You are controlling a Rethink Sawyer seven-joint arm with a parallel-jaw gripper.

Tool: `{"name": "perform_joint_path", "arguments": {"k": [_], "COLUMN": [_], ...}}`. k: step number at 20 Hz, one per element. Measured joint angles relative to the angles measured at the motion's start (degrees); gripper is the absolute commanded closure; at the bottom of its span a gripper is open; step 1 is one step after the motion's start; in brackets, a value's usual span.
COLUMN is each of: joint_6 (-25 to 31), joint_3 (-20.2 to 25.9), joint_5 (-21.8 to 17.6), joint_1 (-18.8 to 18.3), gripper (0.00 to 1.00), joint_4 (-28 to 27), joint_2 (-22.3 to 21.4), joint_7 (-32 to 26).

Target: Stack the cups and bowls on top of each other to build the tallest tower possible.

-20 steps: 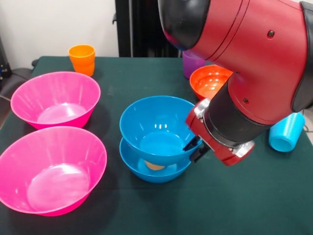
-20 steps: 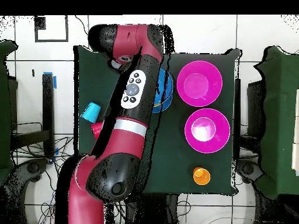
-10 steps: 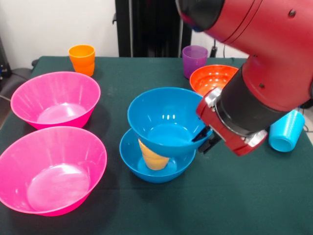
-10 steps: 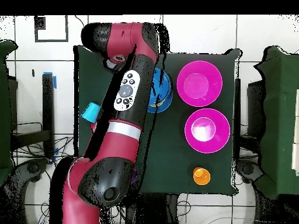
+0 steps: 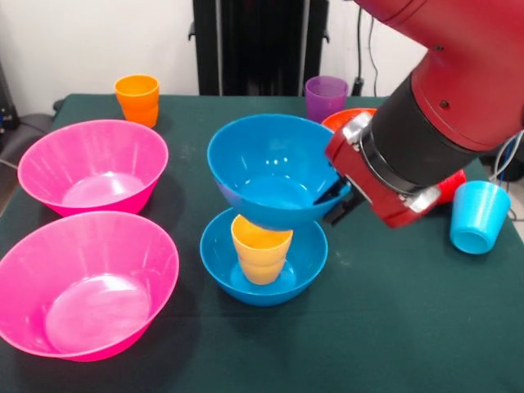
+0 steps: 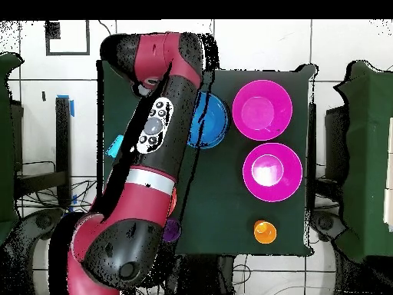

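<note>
No brand, label or lettering can be read on any of the things. The end effector (image 5: 334, 199) is clamped on the rim of a glossy blue bowl (image 5: 266, 182), a smooth rounded plastic shell held tilted in the air. Directly below it a second blue bowl (image 5: 217, 255) of the same make rests on the dark green cloth of the bench (image 5: 409, 327), and a small yellow-orange cup (image 5: 261, 247) with a tapered wall stands upright inside that lower bowl, clear of the lifted one. Behind the end effector, partly hidden by the red and black arm (image 5: 434, 106), lies the shallower orange-red bowl (image 5: 345, 119), and past it a translucent purple cup (image 5: 326, 97). On the arm's side of the end effector a light blue cup (image 5: 479, 215) lies on its side. Across the lifted bowl from the end effector sit two wide glossy pink bowls (image 5: 92, 168), one nearer the camera (image 5: 82, 282), and an orange cup (image 5: 137, 99) far off at the bench's back edge.
</note>
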Motion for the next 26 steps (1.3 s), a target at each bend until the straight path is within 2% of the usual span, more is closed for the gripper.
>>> {"name": "perform_joint_path", "arguments": {"k": [6,11,26], "joint_6": [-0.7,-3.7,-8.5], "joint_3": [1.4,3.7,5.9], "joint_5": [-2.2,-4.1,-6.1], "joint_1": [0.9,1.7,1.9], "gripper": [1.00,1.00,1.00], "joint_4": [4.3,8.9,11.6], "joint_2": [-1.4,-2.3,-2.2], "joint_7": [0.0,0.0,0.0]}}
